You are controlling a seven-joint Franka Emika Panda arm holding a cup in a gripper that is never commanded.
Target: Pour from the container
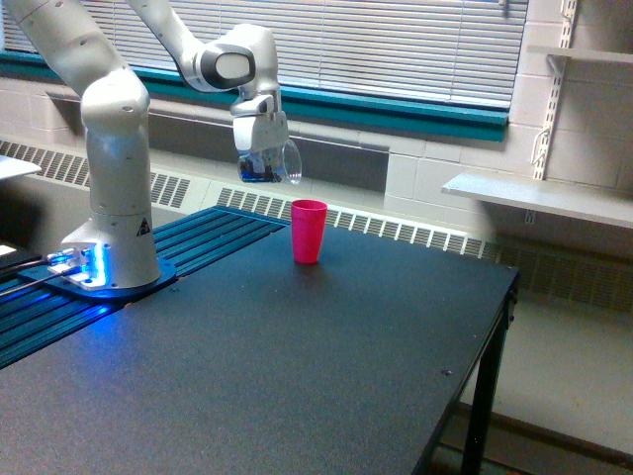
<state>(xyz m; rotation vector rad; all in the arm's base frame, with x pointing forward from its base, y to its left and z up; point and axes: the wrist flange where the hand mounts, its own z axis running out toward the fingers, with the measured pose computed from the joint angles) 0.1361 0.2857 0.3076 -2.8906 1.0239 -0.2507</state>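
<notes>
1. The clear cup (267, 162) lies nearly on its side, mouth toward the exterior view's right.
2. See-through, dark bits pooled low inside.
3. The gripper (259, 134) is clamped on it, up left of the pink cup (308, 231) on the black table (297, 376).

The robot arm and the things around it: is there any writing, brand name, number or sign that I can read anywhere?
No readable words or numbers anywhere.
Robot base: a small black triangular warning sign; its symbol is too small to make out.
Pink cup: no print.
Clear cup in the claw: no label visible.
</notes>
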